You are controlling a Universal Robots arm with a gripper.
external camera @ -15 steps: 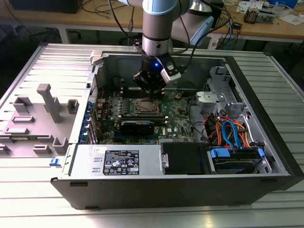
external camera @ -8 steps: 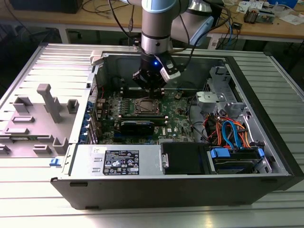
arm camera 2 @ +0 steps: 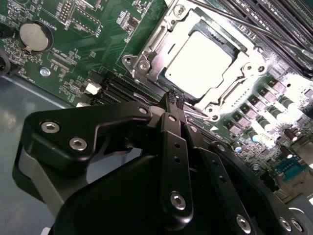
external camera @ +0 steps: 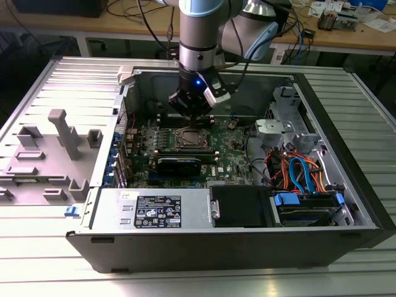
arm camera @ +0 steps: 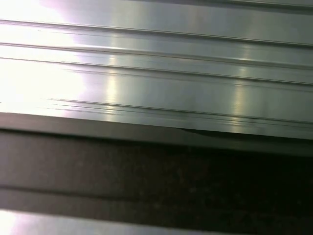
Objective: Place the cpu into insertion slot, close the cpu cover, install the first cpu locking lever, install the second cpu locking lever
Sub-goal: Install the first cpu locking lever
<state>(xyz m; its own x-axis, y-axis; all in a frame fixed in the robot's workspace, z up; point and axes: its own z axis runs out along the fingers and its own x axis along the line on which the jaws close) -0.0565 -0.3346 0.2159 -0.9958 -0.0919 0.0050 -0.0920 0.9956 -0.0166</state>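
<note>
The cpu (arm camera 2: 198, 63), a small square chip with a pale metal top, lies in its socket on the green motherboard (arm camera 2: 93, 29). The cpu cover (arm camera 2: 146, 55), a silvery frame, lies flat around it. A thin locking lever (arm camera 2: 230, 19) runs along one side of the socket. My gripper (arm camera 2: 172, 99) is shut, its black fingertips (arm camera 2: 169, 98) pressed together at the socket's edge, with nothing visibly held. In the exterior view the gripper (external camera: 190, 117) hangs just above the socket (external camera: 192, 138) inside the open computer case (external camera: 346, 154).
A long black card (external camera: 179, 164) sits just in front of the socket. The power supply (external camera: 154, 210) and a drive bay with orange and blue cables (external camera: 303, 176) line the case front. A coin battery (arm camera 2: 34, 35) sits on the board. Ribbed metal (arm camera: 156, 73) appears in the first wrist view.
</note>
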